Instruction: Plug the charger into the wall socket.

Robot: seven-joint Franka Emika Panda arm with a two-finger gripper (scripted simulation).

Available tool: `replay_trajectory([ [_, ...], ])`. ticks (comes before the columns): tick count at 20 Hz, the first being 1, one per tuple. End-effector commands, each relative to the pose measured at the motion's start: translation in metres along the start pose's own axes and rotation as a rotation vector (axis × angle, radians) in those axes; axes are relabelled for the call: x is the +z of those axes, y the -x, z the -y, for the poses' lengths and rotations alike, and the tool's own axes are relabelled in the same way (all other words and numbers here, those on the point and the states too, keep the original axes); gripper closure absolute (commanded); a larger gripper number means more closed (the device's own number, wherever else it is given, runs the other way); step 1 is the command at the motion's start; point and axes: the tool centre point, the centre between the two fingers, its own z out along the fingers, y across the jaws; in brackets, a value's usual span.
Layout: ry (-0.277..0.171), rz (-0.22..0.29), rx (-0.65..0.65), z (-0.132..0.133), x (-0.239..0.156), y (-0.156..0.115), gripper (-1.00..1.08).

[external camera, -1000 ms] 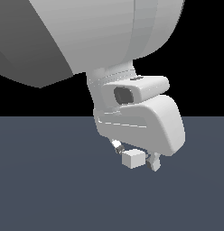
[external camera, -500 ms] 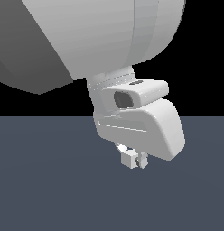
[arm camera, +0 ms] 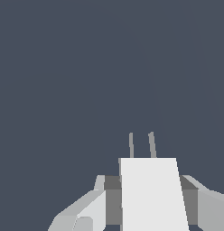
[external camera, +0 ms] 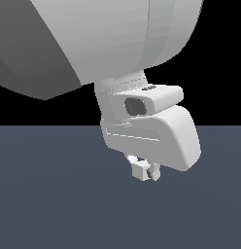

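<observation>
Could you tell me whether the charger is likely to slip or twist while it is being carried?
Probably not: the charger looks like a rigid, flat-sided block, clamped by the pincer on opposite faces. Its smooth surface might still slide if pushed prongs-first. The thin prongs seem its weakest part.

charger [arm camera: 152, 191]: small off-white cube, clamped between the jaws on two opposite sides | prongs [arm camera: 141, 145]: two short grey pins on one face, pointing away from the wrist over bare dark surface | exterior view: block [external camera: 141, 170] partly hidden under the arm's hand, raised
</observation>
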Motion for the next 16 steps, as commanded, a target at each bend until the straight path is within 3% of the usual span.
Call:
replay_trajectory([
  [1, -0.007, -0.001, -0.017, 0.0, -0.001, -0.003, 1.08],
  [16, -0.108, -0.007, -0.284, 0.003, -0.019, -0.04, 1.08],
])
